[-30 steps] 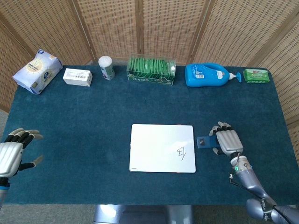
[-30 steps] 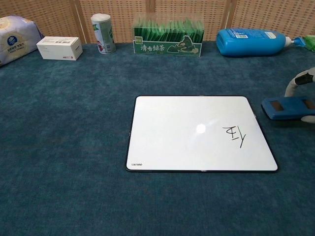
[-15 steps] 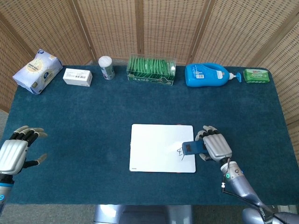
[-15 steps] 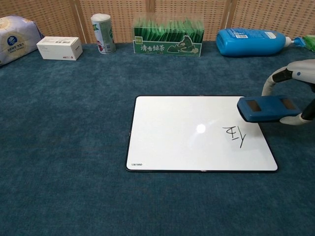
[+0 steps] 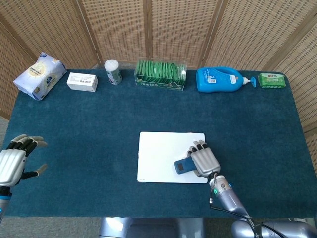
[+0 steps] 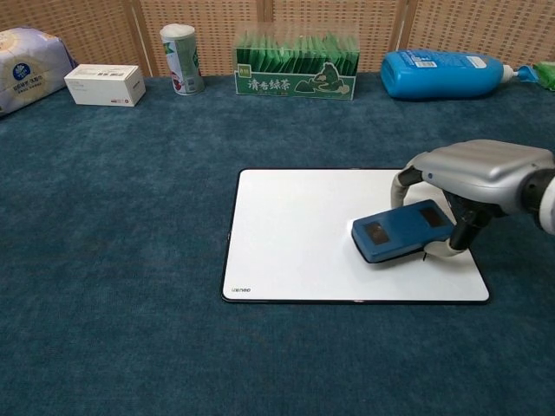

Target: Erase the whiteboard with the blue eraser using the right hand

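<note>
The white whiteboard (image 5: 161, 153) (image 6: 303, 234) lies flat on the blue cloth near the table's front middle. My right hand (image 5: 204, 159) (image 6: 481, 173) holds the blue eraser (image 5: 184, 166) (image 6: 401, 231) over the board's right part, where the black writing was. The eraser covers almost all of the marks; only a small black trace shows at its right end in the chest view. Whether the eraser touches the board I cannot tell. My left hand (image 5: 12, 163) hovers at the far left edge, fingers spread, holding nothing.
Along the back edge stand a tissue pack (image 5: 39, 75), a white box (image 5: 82, 81), a small can (image 5: 113, 72), a green tea box (image 5: 161, 75), a blue detergent bottle (image 5: 220, 80) and a green wipes pack (image 5: 271, 80).
My right hand has carried the eraser leftward from beside the board onto its right part, now covering the writing. The left hand has barely shifted.
</note>
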Robot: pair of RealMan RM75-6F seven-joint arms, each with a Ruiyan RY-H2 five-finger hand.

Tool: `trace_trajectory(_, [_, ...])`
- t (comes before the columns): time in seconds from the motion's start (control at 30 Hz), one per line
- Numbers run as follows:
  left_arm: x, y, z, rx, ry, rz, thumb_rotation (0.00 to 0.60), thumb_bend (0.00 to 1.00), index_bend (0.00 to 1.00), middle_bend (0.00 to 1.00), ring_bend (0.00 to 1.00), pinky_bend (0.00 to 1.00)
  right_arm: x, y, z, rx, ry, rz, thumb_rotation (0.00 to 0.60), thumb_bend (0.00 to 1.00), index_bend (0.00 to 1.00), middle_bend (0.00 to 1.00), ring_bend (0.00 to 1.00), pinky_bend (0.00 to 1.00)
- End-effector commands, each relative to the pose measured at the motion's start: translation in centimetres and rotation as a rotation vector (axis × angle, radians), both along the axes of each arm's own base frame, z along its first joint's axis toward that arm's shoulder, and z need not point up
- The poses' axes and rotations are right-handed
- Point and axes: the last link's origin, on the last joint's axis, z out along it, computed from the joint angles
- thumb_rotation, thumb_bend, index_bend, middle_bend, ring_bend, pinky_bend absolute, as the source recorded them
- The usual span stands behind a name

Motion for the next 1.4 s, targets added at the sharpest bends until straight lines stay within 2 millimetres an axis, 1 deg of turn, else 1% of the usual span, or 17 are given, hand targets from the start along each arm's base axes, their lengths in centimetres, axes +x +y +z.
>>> trace_trajectory(0.03, [-0.2, -0.1, 0.1, 0.003, 0.003, 0.005, 0.6, 0.27, 0.33, 0.29, 0.26, 0.17, 0.7, -0.6, -1.0, 0.005, 0.002, 0.009, 0.6, 0.35, 0.74, 0.27, 0.13, 0.16])
trace_trajectory(0.3, [-0.6, -0.3, 0.4, 0.008, 0.004, 0.015, 0.6, 0.27, 0.33, 0.29, 0.25, 0.17, 0.5, -1.5, -1.3, -0.003, 0.01, 0.003, 0.6, 0.35, 0.74, 0.27, 0.13, 0.15])
trace_trajectory(0.6, [-0.1, -0.3, 0.3, 0.005, 0.007, 0.003, 0.6, 0.27, 0.33, 0.29, 0.26, 0.17, -1.1, -1.6, -1.4, 0.006, 0.011, -0.032, 0.6, 0.35, 0.74, 0.27, 0.13, 0.15])
trace_trajectory(0.73, [0.1, -0.3, 0.3, 0.006, 0.008, 0.0, 0.6, 0.27, 0.33, 0.29, 0.26, 0.17, -1.6, -1.8, -1.0, -0.005, 0.009, -0.04, 0.6, 0.35, 0.74, 0.27, 0.13, 0.15])
trace_trajectory(0.77, [0.1, -0.3, 0.3, 0.006, 0.009, 0.0, 0.6, 0.27, 0.33, 0.29, 0.26, 0.17, -1.7, -1.8, -0.9, -0.008, 0.007, -0.043, 0.6, 0.35, 0.74, 0.27, 0.13, 0.14])
trace_trajectory(0.87, [0.2, -0.3, 0.4, 0.008, 0.008, -0.003, 0.6, 0.27, 0.33, 0.29, 0.26, 0.17, -1.9, -1.9, -0.5, -0.019, 0.011, -0.042, 0.6, 0.35, 0.74, 0.27, 0.13, 0.06])
trace_trajectory(0.97, [0.3, -0.4, 0.3, 0.005, 0.007, -0.006, 0.6, 0.27, 0.33, 0.29, 0.25, 0.16, -2.1, -1.9, -0.1, -0.035, 0.009, -0.047, 0.6, 0.35, 0.75, 0.27, 0.13, 0.04])
trace_trajectory(1.03, [0.4, -0.4, 0.2, 0.004, 0.007, -0.007, 0.6, 0.27, 0.33, 0.29, 0.25, 0.16, -2.2, -1.8, 0.2, -0.042, 0.006, -0.051, 0.6, 0.36, 0.76, 0.27, 0.1, 0.04])
trace_trajectory(1.17, [0.4, -0.3, 0.2, 0.003, 0.005, -0.008, 0.6, 0.27, 0.33, 0.29, 0.26, 0.15, -2.4, -1.7, 0.6, -0.056, 0.0, -0.053, 0.6, 0.36, 0.75, 0.25, 0.01, 0.04])
trace_trajectory(1.4, [0.4, -0.3, 0.1, 0.0, 0.002, -0.011, 0.6, 0.27, 0.34, 0.29, 0.25, 0.14, -2.4, -1.8, 0.5, -0.064, -0.019, -0.053, 0.6, 0.36, 0.75, 0.25, 0.0, 0.03])
